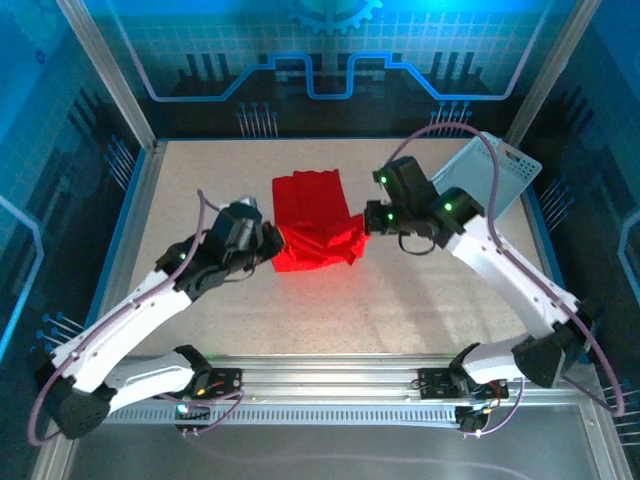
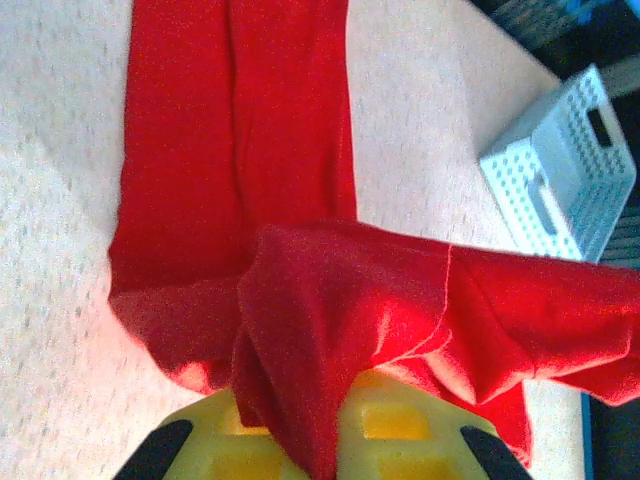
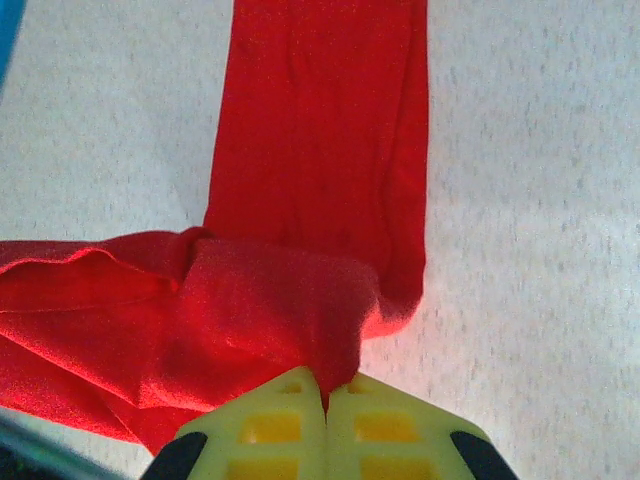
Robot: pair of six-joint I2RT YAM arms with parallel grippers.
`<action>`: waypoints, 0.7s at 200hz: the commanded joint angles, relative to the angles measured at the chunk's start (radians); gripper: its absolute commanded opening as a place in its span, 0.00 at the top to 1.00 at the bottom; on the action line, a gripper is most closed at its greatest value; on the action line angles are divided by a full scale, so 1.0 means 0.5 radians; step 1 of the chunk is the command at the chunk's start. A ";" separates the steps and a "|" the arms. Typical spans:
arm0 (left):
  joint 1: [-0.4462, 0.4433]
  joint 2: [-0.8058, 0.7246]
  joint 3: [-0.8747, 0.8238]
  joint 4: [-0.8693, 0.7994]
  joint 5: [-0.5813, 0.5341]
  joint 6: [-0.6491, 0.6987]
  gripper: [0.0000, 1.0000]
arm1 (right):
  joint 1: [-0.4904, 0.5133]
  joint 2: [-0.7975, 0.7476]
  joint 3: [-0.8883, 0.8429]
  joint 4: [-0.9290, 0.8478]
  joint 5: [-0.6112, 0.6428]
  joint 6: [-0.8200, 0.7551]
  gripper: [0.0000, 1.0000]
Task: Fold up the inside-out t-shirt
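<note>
My left gripper is closed narrow on the inside-out t-shirt. In my left wrist view a fold of the red cloth comes down between my two yellow fingers and covers the place where they meet. My right gripper is also shut on the same t-shirt. There the two yellow fingers stand together and the cloth goes into the thin line between them.

The t-shirt is on the table, to the left of the light blue basket and not touching it. The part of the t-shirt on the far side, about as far back as the basket, lies flat as a long narrow strip with some soft wrinkles along it. The near end is lifted and bunched, and it hangs between my two grippers as a loose, folded mass.

From the basket, my right gripper is the closer one, at the edge of the cloth that faces the basket. My left gripper is at the opposite edge, away from the basket. The basket itself stands at the far right corner of the table, behind my right arm, and it looks tilted.
</note>
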 commanded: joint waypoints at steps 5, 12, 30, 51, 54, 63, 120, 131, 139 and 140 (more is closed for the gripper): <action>0.224 0.239 0.130 0.212 0.216 0.138 0.95 | -0.141 0.221 0.235 0.131 -0.111 -0.214 1.00; 0.272 0.307 0.164 0.237 0.243 0.137 0.96 | -0.183 0.289 0.295 0.144 -0.148 -0.230 1.00; 0.373 0.470 0.245 0.324 0.302 0.160 0.97 | -0.256 0.475 0.446 0.177 -0.210 -0.272 1.00; 0.490 0.661 0.353 0.391 0.383 0.176 0.98 | -0.307 0.681 0.626 0.175 -0.282 -0.303 1.00; 0.504 0.688 0.367 0.394 0.393 0.173 0.99 | -0.313 0.707 0.653 0.172 -0.291 -0.302 1.00; 0.542 0.754 0.406 0.434 0.431 0.185 0.99 | -0.326 0.768 0.718 0.184 -0.323 -0.318 1.00; 0.717 1.135 0.597 0.531 0.539 0.174 1.00 | -0.384 1.143 1.077 0.193 -0.336 -0.395 1.00; 0.745 1.209 0.635 0.543 0.561 0.165 1.00 | -0.397 1.222 1.155 0.188 -0.350 -0.412 1.00; 0.760 1.257 0.658 0.551 0.573 0.157 0.99 | -0.405 1.282 1.214 0.176 -0.356 -0.417 1.00; 0.763 1.262 0.662 0.554 0.575 0.157 0.99 | -0.406 1.290 1.221 0.175 -0.357 -0.419 1.00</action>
